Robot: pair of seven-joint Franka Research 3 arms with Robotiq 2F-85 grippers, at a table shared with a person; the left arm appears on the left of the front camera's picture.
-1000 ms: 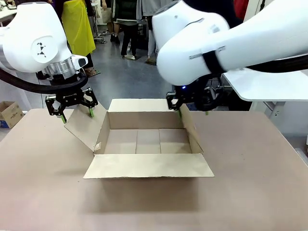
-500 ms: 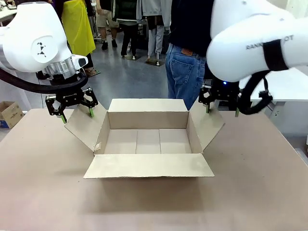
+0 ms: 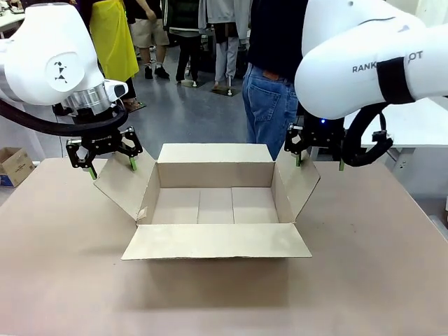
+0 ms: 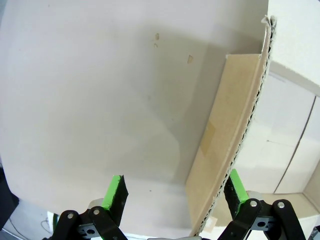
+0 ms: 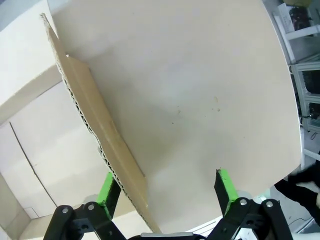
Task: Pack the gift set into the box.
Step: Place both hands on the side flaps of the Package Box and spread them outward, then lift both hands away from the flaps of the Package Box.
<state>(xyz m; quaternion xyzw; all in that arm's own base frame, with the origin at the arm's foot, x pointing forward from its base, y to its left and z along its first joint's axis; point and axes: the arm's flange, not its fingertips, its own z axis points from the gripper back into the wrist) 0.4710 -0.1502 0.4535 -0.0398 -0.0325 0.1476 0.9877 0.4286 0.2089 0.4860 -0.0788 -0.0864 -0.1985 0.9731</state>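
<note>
The box (image 3: 215, 175) sits open mid-desk (image 3: 364, 266), nearer the far edge, all four flaps spread. The left gripper (image 3: 112, 169) hangs over the left flap (image 3: 122, 185) with its jaws wide apart, the flap's edge between them. The right gripper (image 3: 319, 163) hangs likewise, spread wide astride the right flap (image 3: 299, 183). A person in jeans (image 3: 269, 105) stands behind the far edge.

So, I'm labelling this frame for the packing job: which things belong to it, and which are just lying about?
Job: open cardboard carton; left gripper, open astride its left flap; right gripper, open astride its right flap.
Lying about: small printed cardboard box, far left; white side table, far right.
</note>
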